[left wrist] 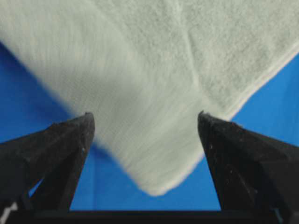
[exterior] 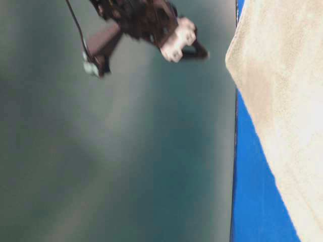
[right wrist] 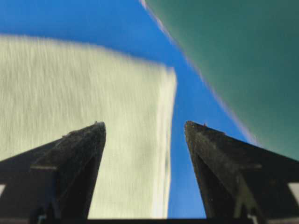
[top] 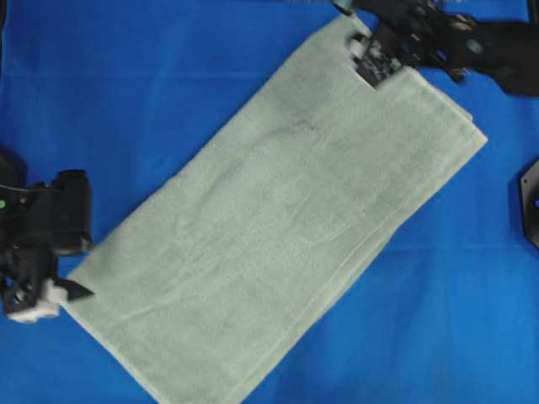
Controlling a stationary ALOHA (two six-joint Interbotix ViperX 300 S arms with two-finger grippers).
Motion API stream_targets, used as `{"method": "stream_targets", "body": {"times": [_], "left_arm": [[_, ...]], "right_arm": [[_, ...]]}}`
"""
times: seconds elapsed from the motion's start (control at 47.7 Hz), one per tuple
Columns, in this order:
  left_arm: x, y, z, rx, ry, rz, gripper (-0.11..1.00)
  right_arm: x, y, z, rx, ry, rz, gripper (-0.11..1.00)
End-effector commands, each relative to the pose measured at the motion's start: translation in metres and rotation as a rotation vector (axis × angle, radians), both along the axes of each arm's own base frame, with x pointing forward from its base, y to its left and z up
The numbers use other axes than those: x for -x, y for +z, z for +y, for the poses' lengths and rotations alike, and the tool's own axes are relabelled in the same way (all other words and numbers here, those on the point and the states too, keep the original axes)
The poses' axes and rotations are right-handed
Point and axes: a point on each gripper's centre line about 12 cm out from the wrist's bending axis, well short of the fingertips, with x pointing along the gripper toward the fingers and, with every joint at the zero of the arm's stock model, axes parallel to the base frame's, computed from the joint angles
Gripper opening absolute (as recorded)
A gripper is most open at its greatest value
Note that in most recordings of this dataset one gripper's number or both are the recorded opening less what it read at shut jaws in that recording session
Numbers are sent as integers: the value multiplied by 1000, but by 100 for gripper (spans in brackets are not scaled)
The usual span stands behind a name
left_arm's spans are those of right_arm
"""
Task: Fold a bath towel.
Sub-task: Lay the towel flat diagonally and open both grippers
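Sage-green terry is what fills most of your overhead view: the towel [top: 278, 227] lies flat on the blue cloth [top: 126, 84], folded into a long strip that runs diagonally from the lower left up to the top right. You can see a layered edge along its lower right side, so it's doubled over at least once.

Your left gripper [top: 72, 292] sits at the towel's lower left corner, right at the edge of the fabric. From the left wrist camera the jaws stand wide apart with the rounded towel corner [left wrist: 156, 186] lying between the two fingers [left wrist: 65, 144], not pinched by either one. So it's wide open and has hold of nothing.

Your right gripper [top: 375, 63] is up at the top right corner, over the towel's far end. The right wrist view is blurry, but you can make out both fingers [right wrist: 79, 158] spread well apart, the towel's end edge running down between them and blue cloth beside it. Nothing is clamped there either, jaws fully spread.

The table-level camera is turned sideways and smeared; you get one arm [exterior: 146, 25] blurred at the top, and the towel on blue along the right side. I can't tell which arm that is from that shot alone.
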Motion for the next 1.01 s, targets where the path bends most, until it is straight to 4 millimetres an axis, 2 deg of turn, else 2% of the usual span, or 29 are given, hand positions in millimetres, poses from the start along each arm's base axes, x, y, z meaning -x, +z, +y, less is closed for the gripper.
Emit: {"method": "stream_targets", "body": {"times": [0.0, 0.168, 0.272, 0.377, 0.524, 0.734, 0.838, 0.985], "left_arm": [[3, 23, 3, 12, -10, -77, 84], [15, 40, 17, 3, -8, -170, 84], [14, 43, 22, -11, -2, -189, 84], [12, 41, 24, -35, -10, -186, 84], [8, 36, 22, -49, -20, -166, 84], [4, 33, 21, -52, -22, -161, 84], [2, 33, 20, -49, -23, -169, 84], [0, 33, 19, -43, -22, -177, 84]], "right_arm": [[19, 14, 14, -32, -34, -44, 66], [54, 8, 47, -136, -59, -39, 66], [69, 5, 56, -181, -82, -27, 66], [74, 2, 59, -200, -86, -10, 66], [76, -9, 59, -214, -89, 31, 66], [77, -51, 56, -271, -87, 102, 66], [76, -70, 46, -292, -79, 70, 66], [73, -83, 28, -290, -57, 6, 66]]}}
